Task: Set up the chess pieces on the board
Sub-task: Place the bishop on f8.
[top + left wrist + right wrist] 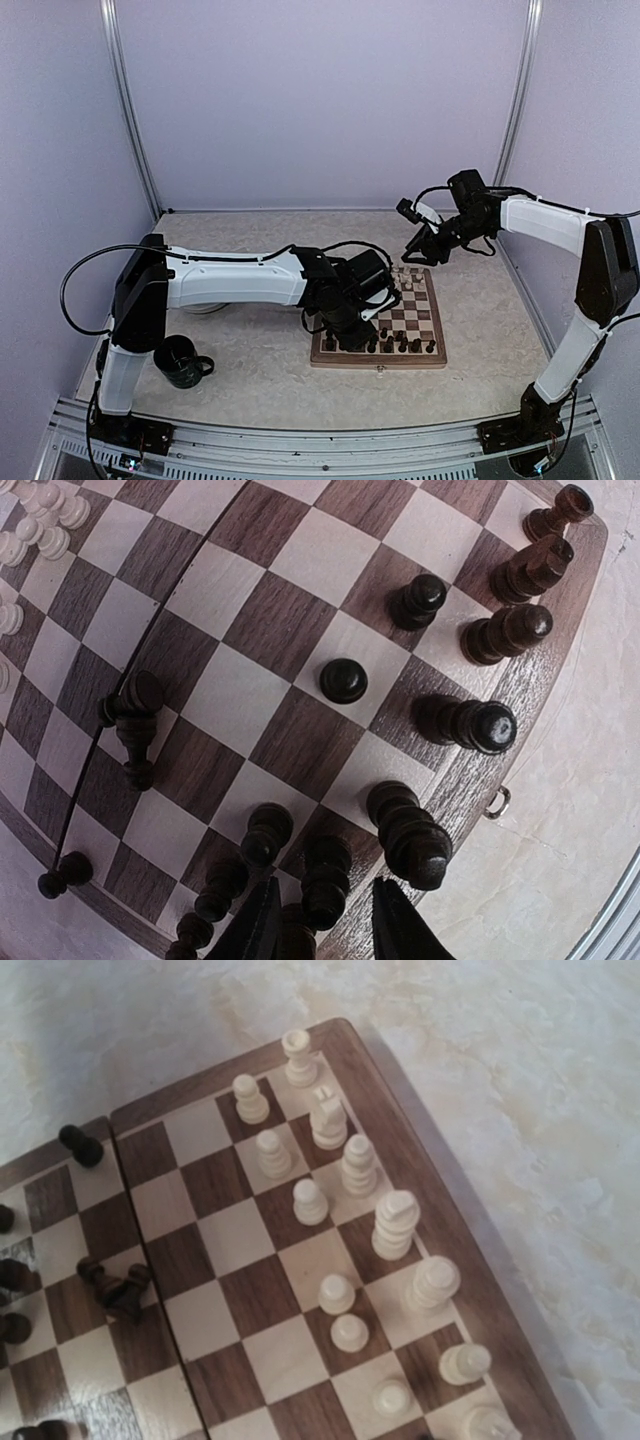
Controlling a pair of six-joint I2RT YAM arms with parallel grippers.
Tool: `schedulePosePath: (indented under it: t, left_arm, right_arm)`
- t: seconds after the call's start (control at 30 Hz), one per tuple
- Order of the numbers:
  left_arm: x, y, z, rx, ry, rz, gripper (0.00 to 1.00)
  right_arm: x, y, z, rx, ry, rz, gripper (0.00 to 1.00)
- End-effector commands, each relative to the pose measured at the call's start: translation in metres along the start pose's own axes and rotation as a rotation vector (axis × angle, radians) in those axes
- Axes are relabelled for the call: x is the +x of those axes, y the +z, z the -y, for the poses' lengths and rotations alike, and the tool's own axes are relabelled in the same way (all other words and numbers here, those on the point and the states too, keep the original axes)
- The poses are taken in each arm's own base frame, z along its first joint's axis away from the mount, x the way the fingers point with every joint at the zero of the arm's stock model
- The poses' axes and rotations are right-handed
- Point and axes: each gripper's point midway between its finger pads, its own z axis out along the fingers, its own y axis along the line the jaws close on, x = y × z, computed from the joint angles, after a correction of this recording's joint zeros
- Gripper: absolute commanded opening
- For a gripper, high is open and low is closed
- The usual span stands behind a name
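a: where does the left gripper (323, 912) sit on the board (495, 1320)?

b: low over the board's near rim, left of the clasp (497, 802). its jaws stand slightly parted around a dark piece (326, 872), and a sliver of gap shows on each side, so i read it as a loose straddle, not a pinch.

a: and the right gripper (418, 243)?

b: above the board's far rim, over the pale pieces (330, 1200). its own fingers are out of its camera's sight. the jaws look partly open and i see nothing in them.

a: so what makes this step go well?

b: i'd say the step is the grasp. the other dark pieces (470, 723) crowd that near rim, so i'd close the jaws on the piece, then rise straight up off the board with no sideways drift, or a finger clips a neighbour.

a: anything left over?

b: a fallen dark piece (133, 725) lies on its side toward the board's middle, across the fold. it needs a grip across its waist and a stand-up on its home square.
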Motion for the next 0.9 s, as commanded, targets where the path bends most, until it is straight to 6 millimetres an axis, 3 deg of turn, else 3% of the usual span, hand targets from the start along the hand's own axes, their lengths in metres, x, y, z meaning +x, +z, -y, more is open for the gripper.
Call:
schedulePosePath:
  t: [0.0,0.2,0.3,0.43,0.63,0.87]
  left_arm:
    - [-0.021,-0.027,0.0,-0.002,0.004,0.059,0.33]
    - [-0.032,-0.078,-0.018,0.028,-0.004,0.178,0.37]
    - [-0.046,-0.101,-0.047,0.013,-0.072,0.284,0.4]
    - [-0.057,-0.112,-0.086,-0.004,-0.226,0.415,0.41]
    - [-0.04,-0.088,-0.126,-0.059,-0.385,0.417,0.4]
    - [-0.01,-0.039,-0.122,-0.077,-0.38,0.246,0.41]
  right_arm:
    - [0.005,0.002,-0.009,-0.038,0.0,-0.014,0.4]
    - [0.003,0.004,-0.023,-0.107,-0.024,0.012,0.37]
    - [0.004,0.013,-0.035,-0.142,-0.04,-0.003,0.35]
    - [0.01,0.032,-0.053,-0.163,-0.077,-0.055,0.33]
    - [0.016,0.056,-0.078,-0.209,-0.129,-0.116,0.33]
    - [0.013,0.059,-0.076,-0.191,-0.144,-0.116,0.33]
